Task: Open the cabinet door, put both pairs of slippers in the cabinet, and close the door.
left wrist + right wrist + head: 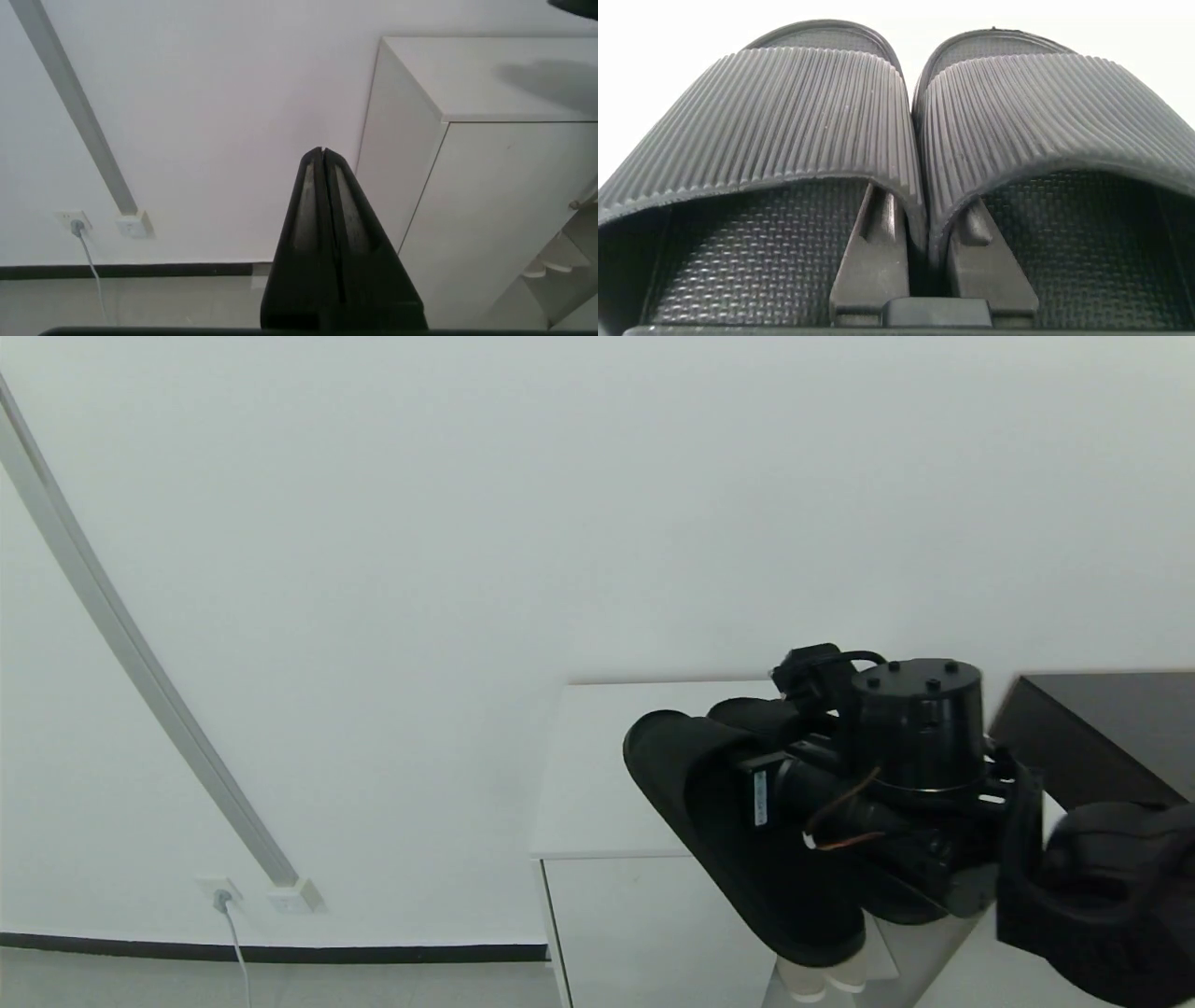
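Black slippers (738,812) were clamped in the right hand (923,210) over the front edge of the cabinet (635,775); the left hand (322,157) was pressed shut, empty.

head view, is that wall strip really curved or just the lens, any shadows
Head view: the wall strip bows, likely lens distortion; left wrist view: it runs straight, and a soft shadow lies on the cabinet top; right wrist view: white glare behind the slippers.

I count two black slippers (785,112), one white cabinet (607,775), two wall sockets (217,889), one plugged-in cable (238,957), one slanted wall conduit (121,625), one dark tabletop (1102,728).
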